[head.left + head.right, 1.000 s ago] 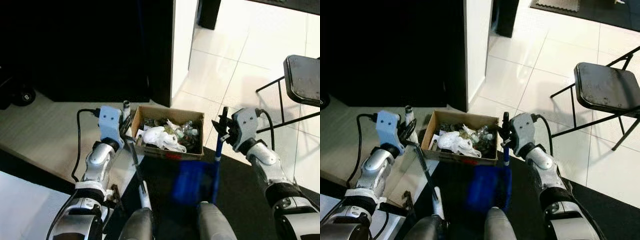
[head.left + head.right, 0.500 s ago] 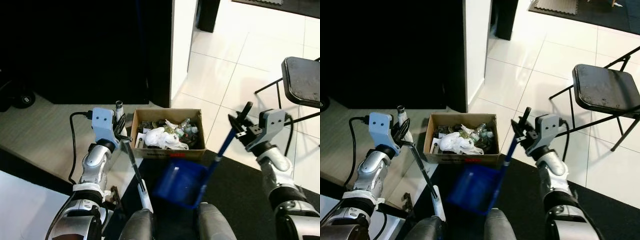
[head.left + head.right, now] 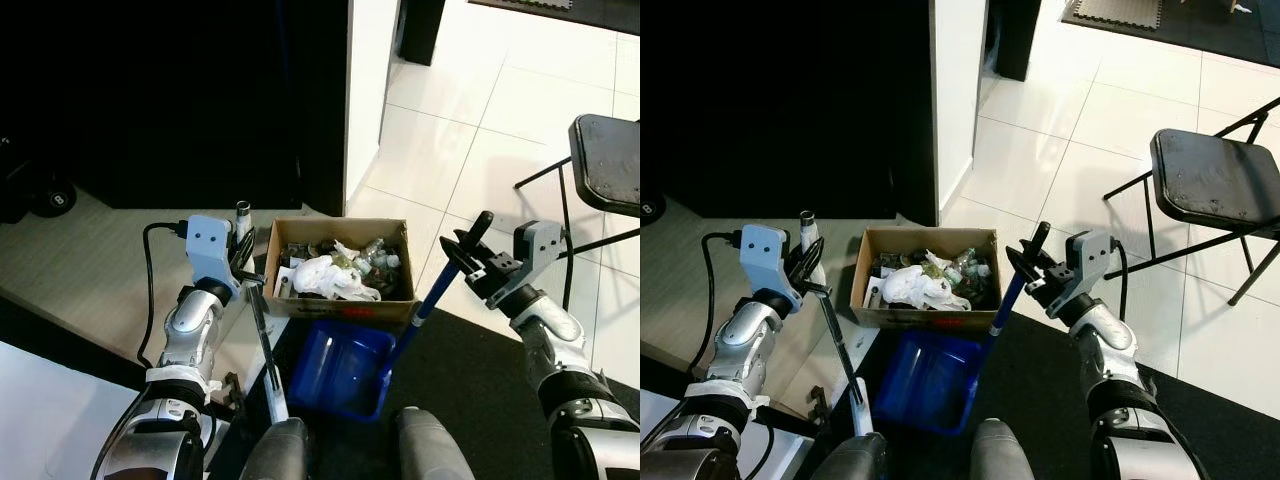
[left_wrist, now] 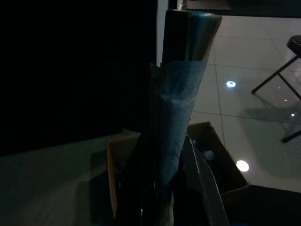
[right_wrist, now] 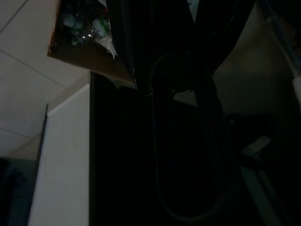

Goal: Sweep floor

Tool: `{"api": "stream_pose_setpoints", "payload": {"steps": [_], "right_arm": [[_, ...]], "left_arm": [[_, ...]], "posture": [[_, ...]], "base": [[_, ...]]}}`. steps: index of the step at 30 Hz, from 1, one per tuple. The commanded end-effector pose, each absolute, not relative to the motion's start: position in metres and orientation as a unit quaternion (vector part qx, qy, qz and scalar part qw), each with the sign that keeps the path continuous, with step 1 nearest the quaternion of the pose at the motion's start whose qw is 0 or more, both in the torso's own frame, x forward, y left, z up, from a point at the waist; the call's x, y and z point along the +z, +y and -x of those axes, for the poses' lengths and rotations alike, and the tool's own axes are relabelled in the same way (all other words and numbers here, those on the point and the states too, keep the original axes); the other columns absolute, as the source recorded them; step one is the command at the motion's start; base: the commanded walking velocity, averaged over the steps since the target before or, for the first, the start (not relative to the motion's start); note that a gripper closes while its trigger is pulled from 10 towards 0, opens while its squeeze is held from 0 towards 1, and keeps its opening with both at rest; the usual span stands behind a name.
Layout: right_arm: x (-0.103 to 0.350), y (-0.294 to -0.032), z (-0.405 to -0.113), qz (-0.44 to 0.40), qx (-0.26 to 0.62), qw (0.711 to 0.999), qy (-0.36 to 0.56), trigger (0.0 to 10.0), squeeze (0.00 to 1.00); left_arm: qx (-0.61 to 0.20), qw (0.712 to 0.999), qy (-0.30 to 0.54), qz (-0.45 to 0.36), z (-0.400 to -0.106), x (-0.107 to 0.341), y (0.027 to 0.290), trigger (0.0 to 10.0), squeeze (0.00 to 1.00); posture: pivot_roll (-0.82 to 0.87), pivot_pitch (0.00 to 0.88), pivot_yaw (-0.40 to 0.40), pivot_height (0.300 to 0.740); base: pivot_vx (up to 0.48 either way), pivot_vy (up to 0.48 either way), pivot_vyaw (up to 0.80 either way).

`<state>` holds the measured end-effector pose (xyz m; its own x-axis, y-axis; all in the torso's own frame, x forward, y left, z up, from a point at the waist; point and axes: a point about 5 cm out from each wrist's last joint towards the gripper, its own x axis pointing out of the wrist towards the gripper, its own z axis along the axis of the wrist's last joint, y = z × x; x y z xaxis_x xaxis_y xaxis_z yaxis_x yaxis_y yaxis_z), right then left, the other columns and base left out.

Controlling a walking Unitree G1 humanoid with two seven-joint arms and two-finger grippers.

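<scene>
Nearest, at the bottom centre of the left eye view, the blue dustpan (image 3: 338, 372) sits low on the dark mat (image 3: 470, 390), just in front of the cardboard box (image 3: 340, 268). Its blue handle (image 3: 432, 300) slants up to the right into the right gripper (image 3: 468, 258), whose black fingers are closed around the handle's dark top end at middle right. At lower left, the left gripper (image 3: 244, 262) is clamped on the broom handle (image 3: 262, 340), a thin dark rod running down from its fingers toward the bottom edge; the rod's silver tip (image 3: 242, 210) pokes up above the gripper. The box, between the two grippers, is full of white crumpled paper (image 3: 322, 274) and other rubbish. Beyond it stands a white wall corner (image 3: 368, 90), and a black folding chair (image 3: 606, 160) occupies the white tiles at the right edge.
</scene>
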<state>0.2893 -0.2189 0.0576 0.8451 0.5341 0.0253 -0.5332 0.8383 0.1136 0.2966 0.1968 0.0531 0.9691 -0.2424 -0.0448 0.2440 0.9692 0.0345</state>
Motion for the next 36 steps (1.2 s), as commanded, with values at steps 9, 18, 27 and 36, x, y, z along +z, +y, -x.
{"api": "stream_pose_setpoints", "payload": {"steps": [9,18,27,36], "right_arm": [[0.075,-0.233,-0.298,0.035,0.249,0.968,-0.022,10.0,0.0],[0.061,-0.238,-0.287,0.063,0.136,0.988,-0.025,10.0,0.0],[0.043,-0.239,-0.273,0.075,0.129,0.989,0.006,10.0,0.0],[0.049,-0.244,-0.277,0.044,0.091,0.995,-0.014,10.0,0.0]], "left_arm": [[-0.13,0.991,0.003,-0.01,-0.298,0.057,0.192,10.0,0.0],[-0.109,0.994,-0.001,-0.027,-0.297,0.058,0.196,10.0,0.0],[-0.111,0.993,-0.001,-0.032,-0.297,0.056,0.193,10.0,0.0],[-0.104,0.994,-0.005,-0.02,-0.297,0.057,0.192,10.0,0.0]], "posture": [[0.0,0.005,0.022,0.74],[-0.01,0.009,0.022,0.74],[-0.01,0.013,0.028,0.74],[-0.01,0.01,0.025,0.74]], "base": [[0.0,0.0,0.0],[0.0,0.0,0.0],[0.0,0.0,0.0],[0.0,0.0,0.0]]}}
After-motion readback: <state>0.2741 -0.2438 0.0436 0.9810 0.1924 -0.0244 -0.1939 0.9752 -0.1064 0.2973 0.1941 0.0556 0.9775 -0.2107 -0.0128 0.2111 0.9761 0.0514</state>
